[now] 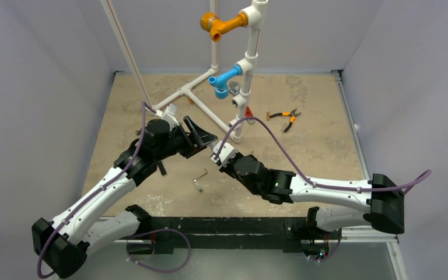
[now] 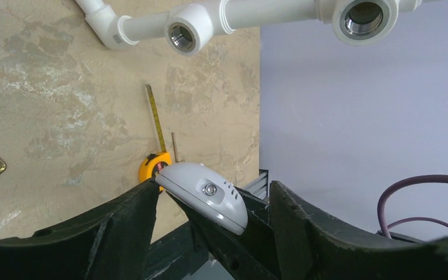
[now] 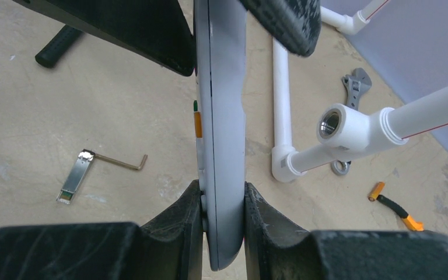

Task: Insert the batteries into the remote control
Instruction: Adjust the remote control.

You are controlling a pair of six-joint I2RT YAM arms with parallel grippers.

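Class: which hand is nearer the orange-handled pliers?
Right. The right hand, gripping the remote, sits left of the pliers; the left hand is farther left, around the remote's other end.

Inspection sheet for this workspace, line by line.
Surface: beige marbled tabletop, no spills seen.
Job's things: remote control held edge-on above the table; one battery lying by the pliers; another battery by the pipe frame.
Clutter: hex key, small metal clip, wrench, tape measure with its blade pulled out, pipe frame.
Pincers: right pincer shut on the remote's near end; left pincer open, straddling its far end.
Cables: purple cables loop along both arms.
Surroundings: plain grey walls on three sides.
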